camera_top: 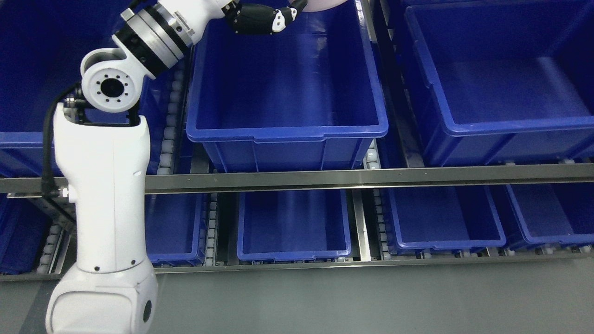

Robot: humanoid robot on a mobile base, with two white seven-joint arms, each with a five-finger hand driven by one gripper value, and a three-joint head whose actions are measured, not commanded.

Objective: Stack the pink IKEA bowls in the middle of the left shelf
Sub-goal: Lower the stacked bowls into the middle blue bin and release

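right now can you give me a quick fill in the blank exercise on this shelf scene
1. All the bins on the shelf are coloured ____.
2. The left hand is raised over the middle bin on the ____ level.
3. The inside of the middle bin is ____.
4. The pale bowl at the hand is cut off by the picture's ____ edge.

Missing words: blue; upper; empty; top
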